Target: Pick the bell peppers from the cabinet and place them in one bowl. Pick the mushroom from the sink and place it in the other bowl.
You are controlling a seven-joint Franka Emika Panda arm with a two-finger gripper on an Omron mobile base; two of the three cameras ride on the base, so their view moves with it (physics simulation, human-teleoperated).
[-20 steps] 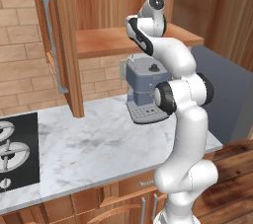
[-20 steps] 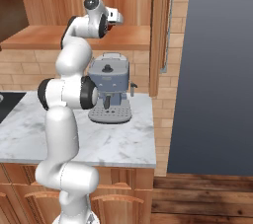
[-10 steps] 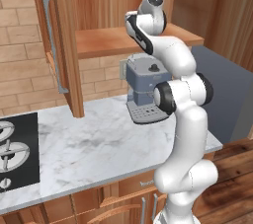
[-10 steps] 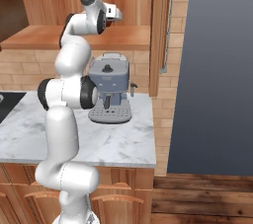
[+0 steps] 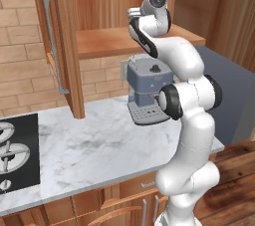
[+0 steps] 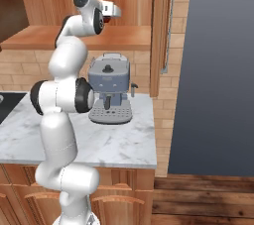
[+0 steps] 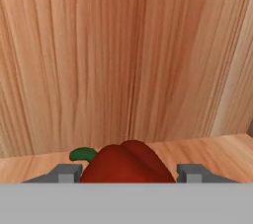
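Arm raised slightly, bell pepper (image 7: 126,164) between jaws, no readable writing

Arm lifting a little, then drawing back out of the cabinet (image 5: 124,26) over the last second.

From my base views I see the wrist and top joint climb a little, then move back, the gripper (image 6: 115,11) now slightly higher above the shelf (image 6: 99,38) than before. Base and cameras unmoved. Hand view now: a bell pepper (image 7: 126,163) sits between the fingertips (image 7: 66,172); whether they touch it I cannot tell.
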